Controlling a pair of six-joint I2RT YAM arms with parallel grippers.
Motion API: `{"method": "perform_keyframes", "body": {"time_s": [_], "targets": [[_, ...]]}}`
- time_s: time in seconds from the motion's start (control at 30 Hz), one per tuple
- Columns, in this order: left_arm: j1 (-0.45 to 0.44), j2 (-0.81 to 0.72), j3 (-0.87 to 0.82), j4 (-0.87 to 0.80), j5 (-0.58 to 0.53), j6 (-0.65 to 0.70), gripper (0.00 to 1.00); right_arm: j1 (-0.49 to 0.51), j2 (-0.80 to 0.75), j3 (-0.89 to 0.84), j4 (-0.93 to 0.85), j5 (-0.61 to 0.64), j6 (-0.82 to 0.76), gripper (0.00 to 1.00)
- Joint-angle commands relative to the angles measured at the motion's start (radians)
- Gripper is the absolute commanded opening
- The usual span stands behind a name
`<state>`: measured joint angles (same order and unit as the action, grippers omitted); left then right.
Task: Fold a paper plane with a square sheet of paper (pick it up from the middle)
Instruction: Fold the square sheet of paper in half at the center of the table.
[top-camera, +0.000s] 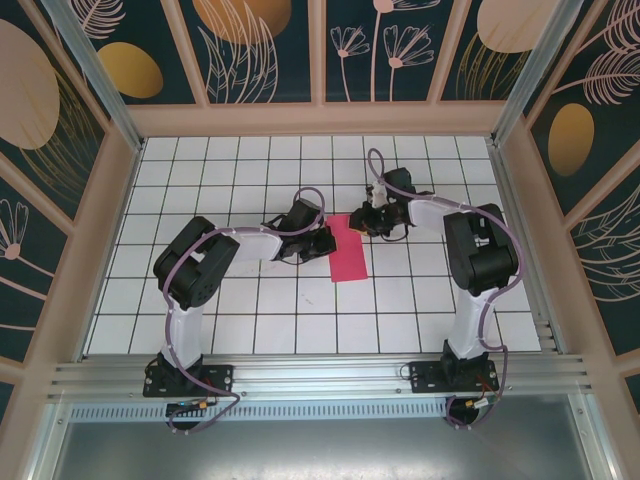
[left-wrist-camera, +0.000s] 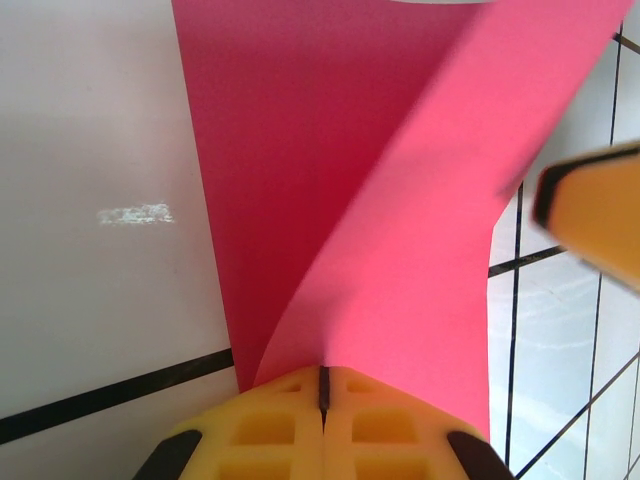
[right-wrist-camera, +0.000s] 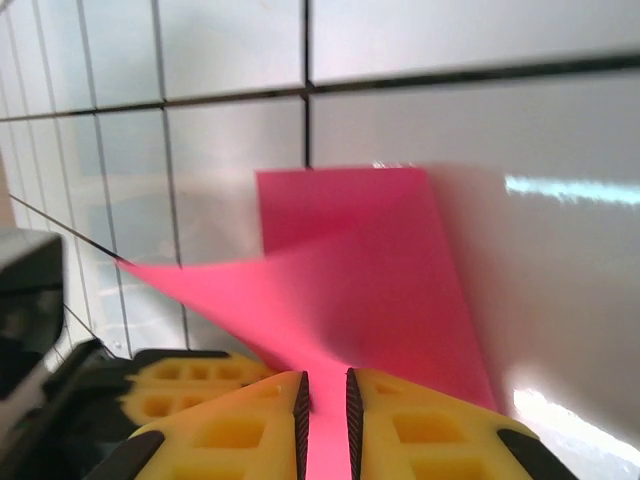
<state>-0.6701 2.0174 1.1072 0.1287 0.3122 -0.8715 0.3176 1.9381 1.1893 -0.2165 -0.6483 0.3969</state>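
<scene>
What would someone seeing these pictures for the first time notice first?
The bright magenta-pink square sheet of paper jumps out, lying mid-table on the white grid table between the two black arms. Up close, the left end effector is shut on one edge of it, lifting a layer into a curl. The right end effector is at the opposite edge, its yellow fingers part open with paper showing between them.

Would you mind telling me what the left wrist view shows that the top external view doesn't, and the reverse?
Left wrist alone: the left gripper pinching the sheet's edge, fingers pressed together, one layer curling upward. Top external alone: both arms reaching inward, the right gripper at the sheet's far corner, and the sheet's whole outline on the table. Both: the square sheet of paper on white tiles.
</scene>
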Motion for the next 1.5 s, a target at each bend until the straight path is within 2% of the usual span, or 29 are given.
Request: {"method": "perform_keyframes", "body": {"time_s": [0.0,0.13,0.4,0.63,0.77,1.3,1.47], "targets": [[-0.001,0.06,-0.021,-0.118,-0.059,0.015,0.06,-0.002,0.02,0.039,-0.017,-0.013,-0.021,0.21],[-0.002,0.058,-0.021,-0.12,-0.059,0.015,0.06,-0.002,0.062,0.04,0.0,-0.005,-0.01,0.21],[-0.002,0.06,-0.026,-0.121,-0.057,0.019,0.06,-0.005,0.136,0.055,-0.037,0.1,-0.007,0.21],[-0.002,0.058,-0.027,-0.123,-0.059,0.019,0.06,-0.005,0.057,0.106,-0.038,0.027,-0.001,0.22],[-0.001,0.058,-0.026,-0.123,-0.058,0.022,0.06,-0.01,0.071,0.149,-0.042,-0.009,-0.004,0.22],[-0.001,0.06,-0.025,-0.128,-0.048,0.026,0.06,-0.015,0.196,0.161,-0.06,0.08,0.008,0.22],[-0.002,0.055,-0.029,-0.133,-0.05,0.032,0.06,-0.017,0.13,0.178,-0.053,0.014,0.02,0.22]]}}
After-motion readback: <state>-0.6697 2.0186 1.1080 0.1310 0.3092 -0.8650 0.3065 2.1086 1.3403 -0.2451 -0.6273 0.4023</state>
